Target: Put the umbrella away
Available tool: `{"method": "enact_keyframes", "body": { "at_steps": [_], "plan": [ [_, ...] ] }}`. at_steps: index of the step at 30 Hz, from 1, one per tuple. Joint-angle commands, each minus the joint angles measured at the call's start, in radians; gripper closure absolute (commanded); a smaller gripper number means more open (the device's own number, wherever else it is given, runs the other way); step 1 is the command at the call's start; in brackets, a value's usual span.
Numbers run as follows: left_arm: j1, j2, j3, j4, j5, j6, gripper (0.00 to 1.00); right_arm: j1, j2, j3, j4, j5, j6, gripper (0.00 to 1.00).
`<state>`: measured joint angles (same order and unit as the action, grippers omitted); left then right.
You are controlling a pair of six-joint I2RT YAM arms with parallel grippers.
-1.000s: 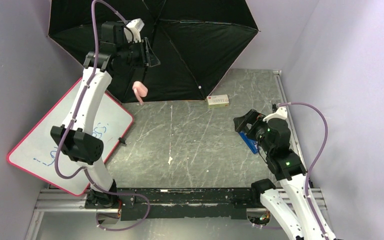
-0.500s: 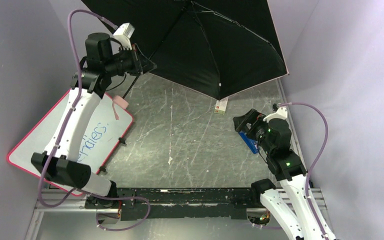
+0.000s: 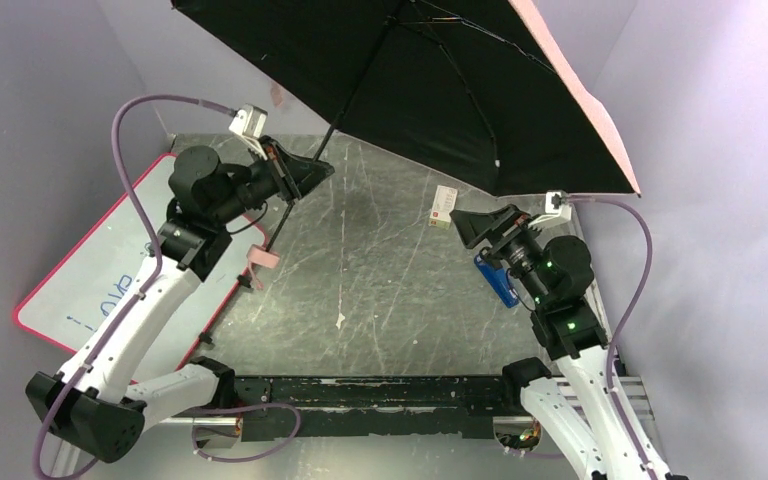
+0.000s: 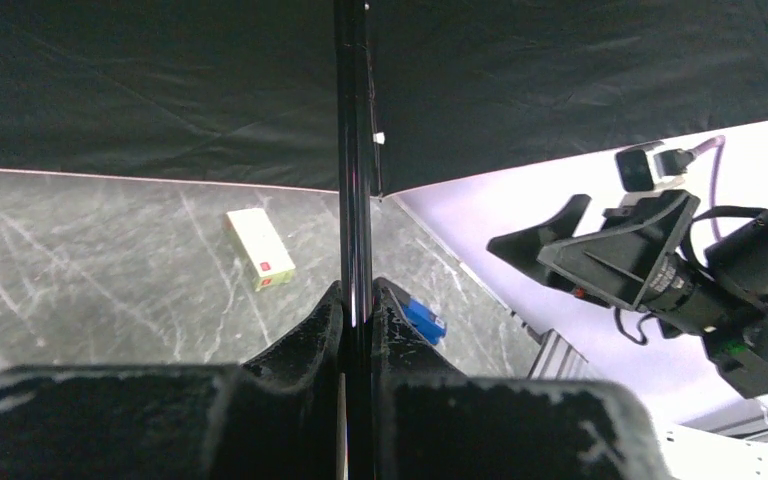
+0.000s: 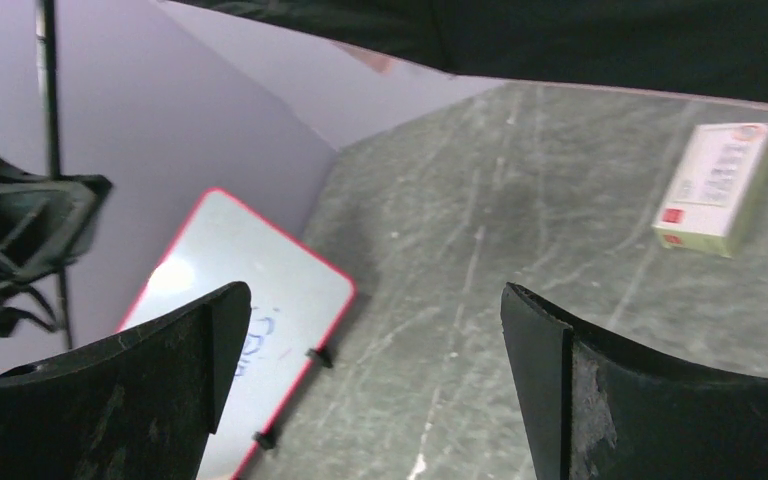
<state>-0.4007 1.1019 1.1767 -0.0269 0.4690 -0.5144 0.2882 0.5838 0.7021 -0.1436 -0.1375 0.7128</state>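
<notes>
Left gripper clamps the open umbrella by its shaft; right gripper, gaping at four o'clock, probably collapses it next.

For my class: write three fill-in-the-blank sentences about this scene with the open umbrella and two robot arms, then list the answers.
The left gripper has its jaws shut on the black-and-pink fabric umbrella, around its thin ____.
The right gripper has its jaws ____, holding nothing.
The pink-framed rectangular whiteboard lies beside the ____ arm.
Answers: shaft; open; left.
</notes>
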Motion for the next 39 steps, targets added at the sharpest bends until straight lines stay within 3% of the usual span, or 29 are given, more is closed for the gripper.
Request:
{"method": "enact_keyframes", "body": {
  "at_steps": [1, 7, 11, 16, 22, 29, 39],
  "plan": [
    [-0.038, -0.038, -0.065, 0.343, -0.015, -0.051, 0.95, 0.005, 0.007, -0.063, 0.252, -0.099, 0.135, 0.00],
    [-0.096, -0.017, -0.099, 0.368, -0.007, 0.015, 0.95, 0.031, 0.040, -0.139, 0.486, -0.086, 0.269, 0.01],
    [-0.113, 0.011, -0.099, 0.351, -0.045, 0.032, 0.95, 0.151, 0.113, -0.112, 0.546, 0.034, 0.234, 0.01],
    [-0.123, 0.037, -0.085, 0.348, -0.059, 0.075, 0.95, 0.383, 0.259, -0.061, 0.681, 0.261, 0.154, 0.01],
    [-0.151, 0.046, -0.088, 0.309, -0.114, 0.144, 0.95, 0.435, 0.480, 0.057, 0.890, 0.326, 0.147, 0.01],
    [-0.150, -0.002, -0.153, 0.322, -0.164, 0.172, 0.95, 0.437, 0.675, 0.281, 0.803, 0.417, 0.148, 0.01],
    [-0.150, -0.034, -0.197, 0.330, -0.116, 0.190, 0.95, 0.434, 0.856, 0.516, 0.699, 0.465, 0.181, 0.08]
  ]
}}
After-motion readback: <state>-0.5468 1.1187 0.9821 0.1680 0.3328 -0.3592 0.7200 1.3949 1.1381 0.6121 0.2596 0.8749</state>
